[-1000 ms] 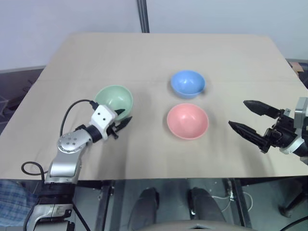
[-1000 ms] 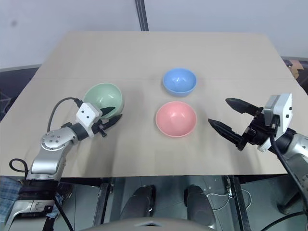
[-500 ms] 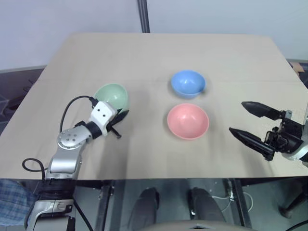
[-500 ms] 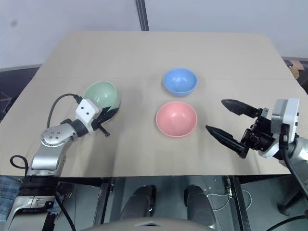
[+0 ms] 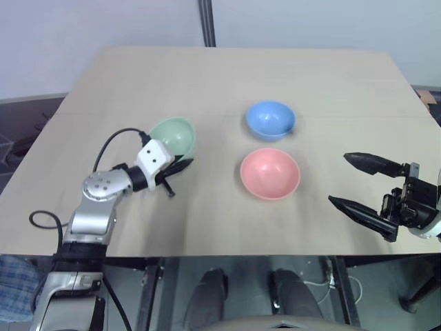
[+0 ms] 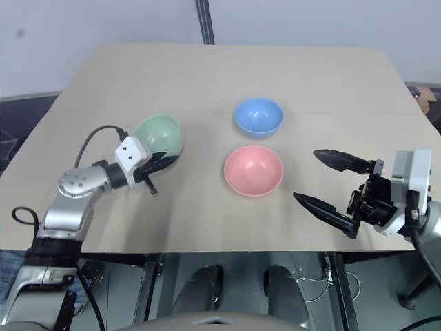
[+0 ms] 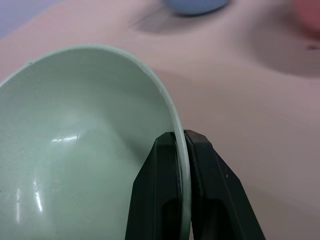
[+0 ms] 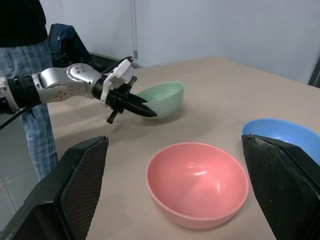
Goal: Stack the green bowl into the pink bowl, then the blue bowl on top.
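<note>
We are seeing the left gripper (image 7: 181,142) pinching the rim of the green bowl (image 5: 173,136), left of centre in the left eye view. Its two black fingers (image 7: 156,200) are closing tight on the thin wall, one lying inside the bowl and one outside, with the rim running up between them. The bowl is tilting, its opening facing toward the upper left of the frame, and its lower edge is sitting at or just above the table (image 5: 227,76); we cannot tell whether it is touching.

The pink bowl (image 5: 269,173) is resting upright at the centre of the frame, and the blue bowl (image 5: 270,120) is sitting just above it, the two near each other but apart. Both are well to the right of the green bowl.

At the lower right, the right gripper (image 5: 357,182) is hovering with its fingers spread wide and holding nothing.
</note>
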Robot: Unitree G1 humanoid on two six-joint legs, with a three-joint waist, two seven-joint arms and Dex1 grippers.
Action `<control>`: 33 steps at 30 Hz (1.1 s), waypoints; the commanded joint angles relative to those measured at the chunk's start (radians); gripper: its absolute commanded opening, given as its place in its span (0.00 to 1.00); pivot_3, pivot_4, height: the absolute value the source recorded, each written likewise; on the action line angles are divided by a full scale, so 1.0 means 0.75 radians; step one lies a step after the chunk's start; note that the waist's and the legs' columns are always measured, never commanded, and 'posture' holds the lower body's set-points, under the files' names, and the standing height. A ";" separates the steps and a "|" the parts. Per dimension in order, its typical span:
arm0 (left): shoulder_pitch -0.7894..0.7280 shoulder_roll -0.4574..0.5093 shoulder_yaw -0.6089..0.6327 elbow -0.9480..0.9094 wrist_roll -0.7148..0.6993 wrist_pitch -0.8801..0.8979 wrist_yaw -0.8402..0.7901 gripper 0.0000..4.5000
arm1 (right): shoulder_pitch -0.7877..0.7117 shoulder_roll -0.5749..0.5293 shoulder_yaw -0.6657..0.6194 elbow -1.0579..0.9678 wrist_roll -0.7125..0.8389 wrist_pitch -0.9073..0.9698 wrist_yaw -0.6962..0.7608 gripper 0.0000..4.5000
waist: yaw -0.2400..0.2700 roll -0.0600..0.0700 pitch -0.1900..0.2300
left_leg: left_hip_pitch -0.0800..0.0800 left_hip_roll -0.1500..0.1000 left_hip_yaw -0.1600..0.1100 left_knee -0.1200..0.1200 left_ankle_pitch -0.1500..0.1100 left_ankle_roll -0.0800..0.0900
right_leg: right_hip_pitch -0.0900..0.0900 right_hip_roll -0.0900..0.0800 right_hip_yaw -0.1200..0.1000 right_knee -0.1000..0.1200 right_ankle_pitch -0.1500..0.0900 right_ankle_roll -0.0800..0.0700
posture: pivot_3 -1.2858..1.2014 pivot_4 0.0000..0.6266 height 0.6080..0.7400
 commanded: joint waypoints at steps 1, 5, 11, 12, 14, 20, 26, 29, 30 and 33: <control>-0.137 0.063 -0.027 -0.006 -0.066 -0.080 -0.195 0.00 | -0.004 -0.012 -0.022 -0.011 0.008 -0.037 0.014 1.00 | -0.003 0.000 0.000 | 0.000 0.000 0.000 0.000 0.000 0.000 | 0.000 0.000 0.000 0.000 0.000 0.000 | 0.52 0.24 1.00; -0.329 0.072 -0.067 0.022 -0.133 -0.154 -0.409 0.00 | 0.002 -0.007 -0.023 -0.009 0.007 -0.042 0.015 1.00 | 0.002 -0.001 0.001 | -0.001 0.000 0.000 0.000 0.000 0.000 | 0.000 0.000 0.000 0.000 0.000 0.000 | 0.52 0.24 1.00; -0.550 0.000 -0.161 0.017 -0.257 -0.284 -0.752 0.00 | 0.008 -0.005 -0.020 -0.007 0.002 -0.048 0.016 1.00 | 0.000 -0.001 0.001 | -0.001 0.000 0.000 0.001 0.000 0.000 | 0.000 0.000 0.000 0.000 0.000 0.000 | 0.52 0.24 1.00; -0.565 -0.014 -0.173 0.010 -0.279 -0.280 -0.788 0.00 | 0.007 -0.005 -0.019 -0.007 0.001 -0.049 0.016 1.00 | 0.000 -0.001 0.001 | -0.001 0.000 0.001 0.001 0.000 0.000 | 0.000 0.000 0.000 0.000 0.000 0.000 | 0.52 0.24 1.00; -0.592 -0.035 -0.220 -0.014 -0.310 -0.300 -0.869 0.00 | 0.009 -0.007 -0.022 -0.015 0.007 -0.049 0.012 1.00 | -0.003 -0.001 0.001 | -0.001 0.000 0.001 0.001 0.000 0.000 | 0.000 0.000 0.000 0.000 0.000 0.000 | 0.52 0.24 1.00; -0.637 0.043 -0.500 -0.015 -0.399 -0.487 -0.905 0.00 | 0.011 -0.006 -0.016 -0.031 0.009 -0.056 0.000 1.00 | -0.011 -0.001 0.001 | 0.000 0.001 0.000 0.001 0.000 0.000 | 0.000 0.001 0.001 0.000 0.000 0.000 | 0.52 0.24 1.00; -0.725 0.080 -0.756 0.141 -0.370 -0.796 -0.905 0.00 | 0.010 -0.007 -0.016 -0.031 0.002 -0.062 -0.010 1.00 | -0.007 -0.001 0.001 | -0.001 0.000 0.000 0.002 0.000 0.000 | 0.000 0.001 0.001 0.001 0.000 0.000 | 0.52 0.24 1.00; -0.767 0.019 -0.765 0.228 -0.350 -0.854 -0.905 0.00 | 0.017 -0.005 -0.018 -0.036 0.000 -0.064 -0.012 1.00 | -0.005 -0.001 0.001 | -0.001 0.000 0.000 0.003 0.000 0.000 | 0.000 0.001 0.001 0.001 0.000 0.000 | 0.52 0.24 1.00; -0.779 -0.026 -0.737 0.277 -0.317 -0.890 -0.905 0.00 | 0.019 -0.004 -0.018 -0.037 0.000 -0.065 -0.015 1.00 | -0.004 -0.001 0.001 | -0.002 0.000 0.000 0.003 0.000 0.000 | 0.000 0.001 0.001 0.001 0.000 0.000 | 0.52 0.24 1.00; -0.810 -0.129 -0.681 0.404 -0.216 -0.995 -0.883 0.00 | 0.018 -0.002 -0.015 -0.038 -0.001 -0.066 -0.022 1.00 | 0.000 -0.001 0.001 | -0.002 0.000 0.000 0.004 0.000 0.000 | 0.001 0.001 0.001 0.001 0.000 0.000 | 0.52 0.24 1.00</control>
